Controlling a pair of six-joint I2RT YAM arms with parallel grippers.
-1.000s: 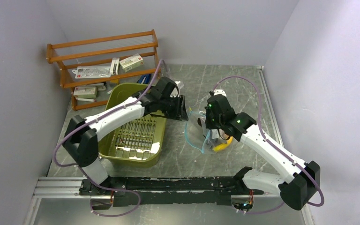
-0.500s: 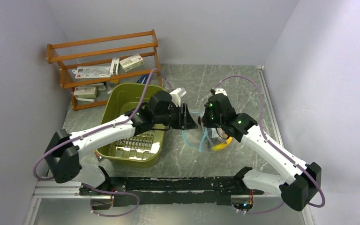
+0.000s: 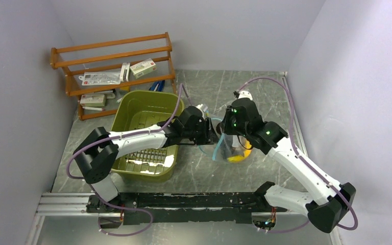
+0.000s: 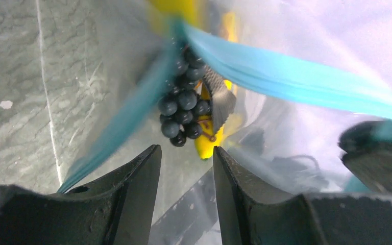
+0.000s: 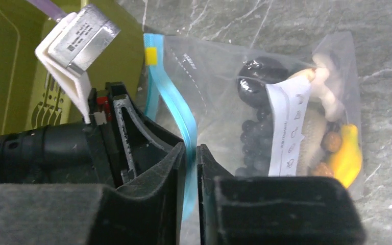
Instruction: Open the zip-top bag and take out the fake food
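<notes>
The bag (image 4: 306, 127) is blurred from my left wrist; from my right, its blue strip (image 5: 177, 115) vanishes inside my right gripper (image 5: 191, 150).

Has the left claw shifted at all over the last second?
Yes. The left claw has moved right and nearer the arm bases, away from the green tub's far right corner, up to the zip-top bag's mouth.

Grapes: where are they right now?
Left wrist view, centre: the grapes sit inside the zip-top bag, behind its teal zip strip, beside the grey fish, just ahead of the left claw.
</notes>
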